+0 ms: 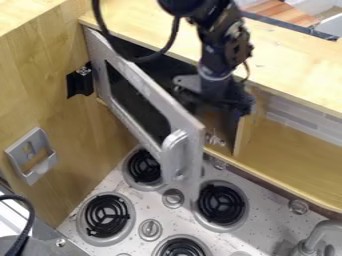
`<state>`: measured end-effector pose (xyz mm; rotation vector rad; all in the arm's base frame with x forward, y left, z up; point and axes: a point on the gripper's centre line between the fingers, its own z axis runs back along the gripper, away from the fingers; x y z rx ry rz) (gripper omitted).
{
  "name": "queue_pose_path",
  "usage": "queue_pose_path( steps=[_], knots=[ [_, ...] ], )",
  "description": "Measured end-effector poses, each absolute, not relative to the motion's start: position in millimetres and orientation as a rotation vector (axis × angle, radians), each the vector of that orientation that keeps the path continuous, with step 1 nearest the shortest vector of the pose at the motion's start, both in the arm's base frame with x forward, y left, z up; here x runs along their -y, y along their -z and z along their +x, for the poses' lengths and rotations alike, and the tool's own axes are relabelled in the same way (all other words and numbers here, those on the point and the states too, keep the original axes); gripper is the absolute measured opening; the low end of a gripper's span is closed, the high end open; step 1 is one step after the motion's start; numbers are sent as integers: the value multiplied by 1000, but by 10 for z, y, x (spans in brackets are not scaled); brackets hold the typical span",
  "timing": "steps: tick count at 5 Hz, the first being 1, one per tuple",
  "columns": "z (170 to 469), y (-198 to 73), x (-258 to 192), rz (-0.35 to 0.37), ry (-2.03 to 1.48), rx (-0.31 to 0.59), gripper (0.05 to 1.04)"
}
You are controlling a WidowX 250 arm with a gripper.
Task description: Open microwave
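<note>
The microwave door (143,85) is grey with a dark window and stands swung outward from its left-side hinge over the stove. Its light grey handle (175,152) is at the door's free lower right end. The black gripper (217,102) hangs at the microwave's opening, behind the door and to its right, apart from the handle. How its jaws stand cannot be made out. The dark microwave interior (157,67) shows between the door and the arm, partly hidden by both.
Below lies the stove top (190,222) with several black coil burners and metal knobs. A wooden shelf (287,145) is on the right, a faucet (317,237) at the lower right. A wooden wall (40,90) with a metal holder (32,155) stands left.
</note>
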<state>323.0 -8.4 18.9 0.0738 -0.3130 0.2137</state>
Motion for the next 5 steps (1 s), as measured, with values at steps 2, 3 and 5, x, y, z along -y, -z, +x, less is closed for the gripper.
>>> queue_pose_path(
  steps=[2, 3, 5],
  knots=[
    [2893, 4, -202, 116, -303, 247, 999],
    [2755, -5, -337, 135, -352, 246, 1000],
    [2508, -112, -652, 172, -469, 264, 1000]
  ],
)
